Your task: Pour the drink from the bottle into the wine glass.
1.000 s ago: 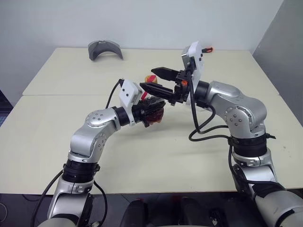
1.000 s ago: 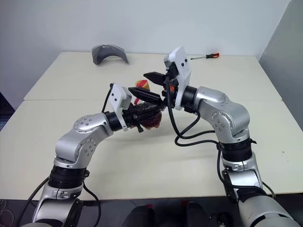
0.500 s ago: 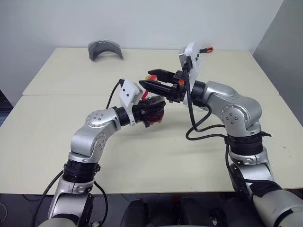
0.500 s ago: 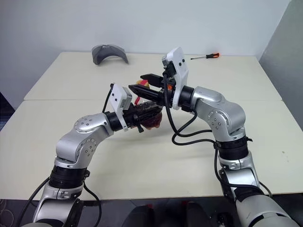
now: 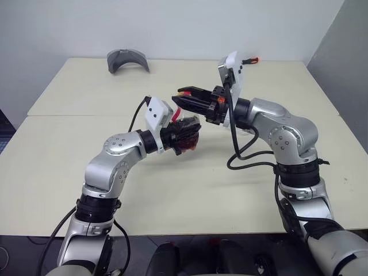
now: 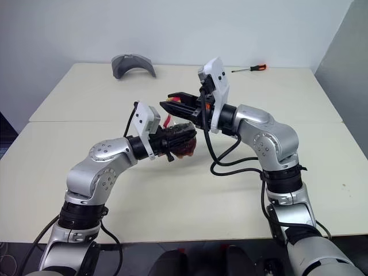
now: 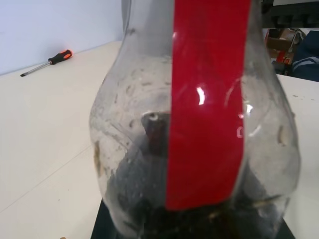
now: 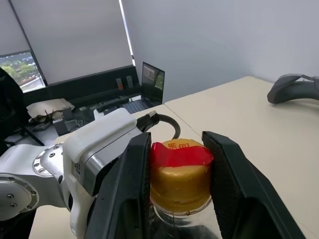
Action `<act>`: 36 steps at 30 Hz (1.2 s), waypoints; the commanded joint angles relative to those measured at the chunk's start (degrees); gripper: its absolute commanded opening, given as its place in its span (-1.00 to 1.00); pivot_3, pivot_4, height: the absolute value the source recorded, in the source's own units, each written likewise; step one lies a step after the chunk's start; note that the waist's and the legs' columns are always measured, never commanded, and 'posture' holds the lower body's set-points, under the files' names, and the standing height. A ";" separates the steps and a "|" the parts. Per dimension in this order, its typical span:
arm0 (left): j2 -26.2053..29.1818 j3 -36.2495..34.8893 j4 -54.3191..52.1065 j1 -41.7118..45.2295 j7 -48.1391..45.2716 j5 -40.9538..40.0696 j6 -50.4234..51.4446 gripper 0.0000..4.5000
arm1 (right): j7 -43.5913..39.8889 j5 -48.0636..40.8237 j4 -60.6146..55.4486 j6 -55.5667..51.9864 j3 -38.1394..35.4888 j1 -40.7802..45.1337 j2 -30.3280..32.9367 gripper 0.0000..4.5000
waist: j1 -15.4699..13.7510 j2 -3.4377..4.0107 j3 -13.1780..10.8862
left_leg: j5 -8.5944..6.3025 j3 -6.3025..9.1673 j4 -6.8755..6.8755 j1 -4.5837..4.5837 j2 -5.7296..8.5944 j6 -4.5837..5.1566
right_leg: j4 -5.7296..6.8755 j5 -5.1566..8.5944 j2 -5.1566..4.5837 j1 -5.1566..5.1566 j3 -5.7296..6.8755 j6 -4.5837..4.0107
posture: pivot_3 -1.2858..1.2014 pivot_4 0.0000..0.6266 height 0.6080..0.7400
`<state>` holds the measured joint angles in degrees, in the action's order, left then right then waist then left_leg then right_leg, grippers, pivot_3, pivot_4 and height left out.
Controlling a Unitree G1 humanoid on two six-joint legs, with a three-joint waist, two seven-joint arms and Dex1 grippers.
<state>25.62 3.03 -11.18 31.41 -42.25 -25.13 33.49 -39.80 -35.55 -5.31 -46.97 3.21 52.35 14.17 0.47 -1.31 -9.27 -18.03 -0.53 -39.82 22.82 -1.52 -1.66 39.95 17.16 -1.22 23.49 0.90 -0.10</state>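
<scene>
Now the left pincer (image 5: 183, 133) is clamped on the bottle (image 7: 199, 129), held above the table (image 5: 69, 149) mid-area, w/ red strip up its side. Right pincer (image 8: 175, 164) fingers narrowed against yellow cap (image 8: 180, 174), both sides.

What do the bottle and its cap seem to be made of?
The bottle: probably clear thin plastic with a glossy finish; the tabletop shows through its wall and highlights sit on it. Its cap: opaque yellow, likely plastic, with a smooth, slightly shiny look; a glossy red strip crosses it.
</scene>
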 commanded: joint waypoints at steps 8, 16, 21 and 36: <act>4.36 -2.32 -10.87 -3.79 -5.19 -7.34 2.88 -0.54 | -17.33 -7.22 3.05 1.97 -1.23 4.50 1.92 -0.43 | 0.17 0.04 -0.02 | -0.01 0.01 0.01 0.00 -0.01 0.02 | -0.01 0.00 0.00 0.00 0.00 0.00 | 0.03 -0.52 1.00; 5.37 -2.34 -16.73 -6.62 -6.09 -12.14 5.02 -0.54 | -29.79 -7.08 1.51 1.49 3.30 4.18 4.46 -0.43 | 0.10 0.04 -0.03 | -0.03 0.03 0.00 0.00 0.00 0.05 | -0.01 0.00 0.00 -0.01 0.00 0.00 | 0.03 -0.52 1.00; 5.32 -2.45 -15.70 -5.96 -5.74 -11.78 4.53 -0.54 | -29.33 -6.91 3.09 1.42 2.73 5.09 3.38 -0.43 | 0.05 0.03 -0.02 | -0.03 0.05 0.00 -0.02 -0.01 0.05 | 0.00 0.00 0.01 -0.01 0.00 0.00 | 0.03 -0.52 1.00; 2.56 -4.25 -10.85 -5.31 1.62 -10.46 5.46 -0.54 | -17.82 -1.75 6.22 4.20 -2.85 5.34 5.26 1.00 | -0.21 0.04 -0.03 | -0.02 0.07 -0.02 0.00 0.02 0.03 | -0.01 0.00 -0.01 -0.02 0.00 0.00 | 0.03 -0.52 1.00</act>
<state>28.29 0.73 -21.62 24.80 -41.82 -35.34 39.41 -59.25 -37.09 2.77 -43.15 2.95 57.28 18.47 0.26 -1.27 -9.30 -18.05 -0.46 -39.84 22.82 -1.51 -1.63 39.94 17.16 -1.22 23.47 0.90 -0.10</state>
